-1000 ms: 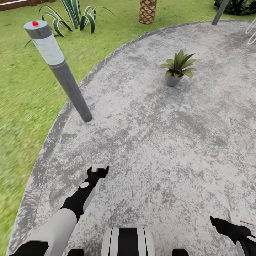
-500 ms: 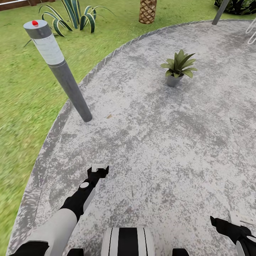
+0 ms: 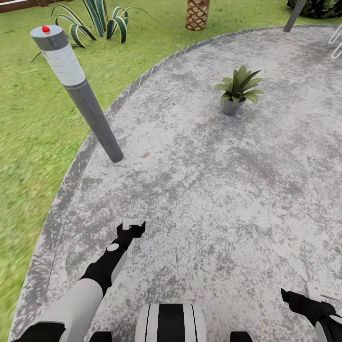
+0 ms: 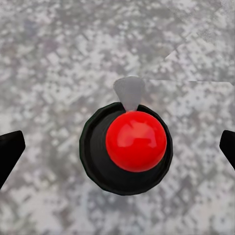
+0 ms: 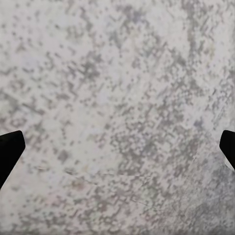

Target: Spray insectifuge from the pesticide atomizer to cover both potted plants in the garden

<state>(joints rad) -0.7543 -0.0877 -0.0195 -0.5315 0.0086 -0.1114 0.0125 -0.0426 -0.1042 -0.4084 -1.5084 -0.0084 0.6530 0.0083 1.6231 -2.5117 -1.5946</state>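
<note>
Seen from above in the left wrist view, the pesticide atomizer [image 4: 128,149] stands on the paving as a round dark body with a red top and a pale grey nozzle. My left gripper [image 4: 117,152] hangs open over it, its fingers wide apart on either side and not touching it. In the head view the left gripper [image 3: 132,226] sits low over the patio and hides the bottle. One potted plant [image 3: 236,91] in a grey pot stands farther ahead to the right. My right gripper [image 3: 319,292] is open over bare paving [image 5: 117,98].
A tall grey bollard lamp [image 3: 80,90] with a red dot stands at the patio's left edge, ahead of my left arm. Lawn [image 3: 33,142] lies to the left, with a striped agave [image 3: 97,21] and a palm trunk [image 3: 197,14] behind it. A second pole [image 3: 294,16] stands far right.
</note>
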